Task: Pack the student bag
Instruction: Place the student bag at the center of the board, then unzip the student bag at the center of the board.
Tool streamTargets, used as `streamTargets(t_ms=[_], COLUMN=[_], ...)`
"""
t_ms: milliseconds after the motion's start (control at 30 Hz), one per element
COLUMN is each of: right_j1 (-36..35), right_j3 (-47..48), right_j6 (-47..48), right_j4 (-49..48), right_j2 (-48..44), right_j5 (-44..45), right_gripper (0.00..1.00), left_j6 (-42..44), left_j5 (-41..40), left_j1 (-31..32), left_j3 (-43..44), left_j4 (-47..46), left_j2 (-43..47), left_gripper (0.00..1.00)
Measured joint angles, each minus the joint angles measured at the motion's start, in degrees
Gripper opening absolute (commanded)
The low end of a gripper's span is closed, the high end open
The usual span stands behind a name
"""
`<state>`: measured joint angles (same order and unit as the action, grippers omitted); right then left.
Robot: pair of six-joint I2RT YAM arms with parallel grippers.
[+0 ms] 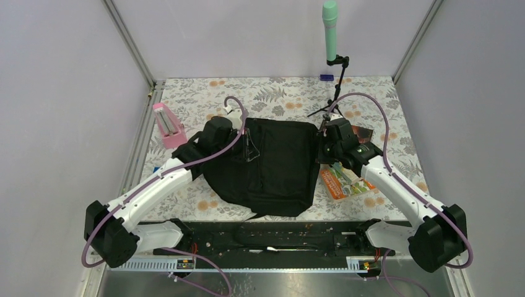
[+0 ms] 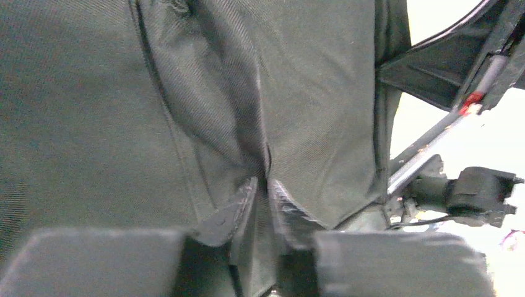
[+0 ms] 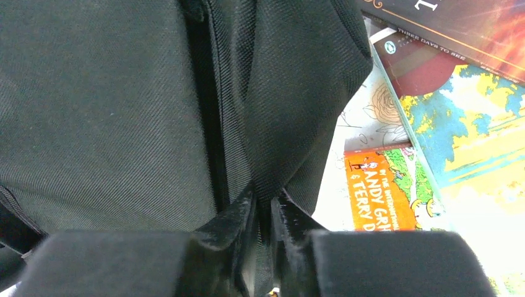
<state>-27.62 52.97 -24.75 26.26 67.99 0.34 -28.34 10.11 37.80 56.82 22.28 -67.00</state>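
Your student bag [image 1: 272, 167] lies on the tabletop [image 1: 278, 93]. The left claw [image 2: 263, 187] pinches its fabric at 10 o'clock, the right claw [image 3: 265, 198] at 2 o'clock (both almost closed). If you pull unevenly, a thin fold may slip out.

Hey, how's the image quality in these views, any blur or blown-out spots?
Top external: sharp, evenly lit, student bag shows little detail. Left wrist: soft throughout, right background blown out white. Right wrist: bag weave crisp, right gripper blurred at its base, books washed out lower right.
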Motion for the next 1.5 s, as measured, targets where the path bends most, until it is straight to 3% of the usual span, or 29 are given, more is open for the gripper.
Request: streamTargets(t_ms=[33,100,167,267,333,500,700,800,1200,1233,1400,1500], right_j1=[0.0,0.0,0.1,0.2,0.2,0.2,0.2,0.0,-7.5,-7.6,-7.8,-7.9], right_j3=[0.0,-0.6,-0.8,-0.8,-1.2,-4.8,-12.4,-15.2,-20.8,-20.9,-20.8,-20.8], right_j6=[0.1,1.3,2.0,2.9,3.1,2.0,-2.1,-5.0,-13.3,-13.6,-14.0,-14.0], right_j4=[0.0,0.0,0.1,0.2,0.2,0.0,0.3,0.0,-5.1,-5.4,-6.4,-6.4], right_j2=[0.0,0.0,-0.5,-2.3,-4.5,-10.3,-12.6,-13.1,-11.6,-11.6,-11.6,-11.6], right_j5=[0.0,0.5,1.0,1.8,2.0,0.2,-4.5,-7.1,-10.4,-10.4,-9.9,-9.7], right_gripper=[0.49,0.75,0.84,0.88,0.89,0.9,0.9,0.9,0.76,0.72,0.3,0.08], left_j6=[0.0,-0.1,0.5,1.6,2.5,6.6,9.9,10.2,10.4,10.4,10.5,10.9], left_j5=[-0.1,-0.2,-0.6,-2.3,-4.0,-8.8,-11.2,-11.8,-11.7,-11.6,-9.0,-7.3], left_j1=[0.0,0.0,0.0,0.0,0.0,-2.9,-19.5,-22.4,-25.8,-25.8,-25.8,-25.8], left_j3=[0.0,0.0,0.1,0.4,1.0,3.8,3.7,1.6,-2.3,-2.3,-2.7,-3.0], left_j4=[0.3,1.1,1.7,2.7,4.3,10.3,15.1,15.6,16.7,16.7,16.6,16.7], left_j2=[-0.4,-0.7,-0.5,0.3,1.5,5.7,8.1,8.3,-1.0,-1.4,-2.9,-5.3], left_gripper=[0.45,0.68,0.82,0.94,0.99,0.99,0.99,0.99,0.92,0.92,0.75,0.46])
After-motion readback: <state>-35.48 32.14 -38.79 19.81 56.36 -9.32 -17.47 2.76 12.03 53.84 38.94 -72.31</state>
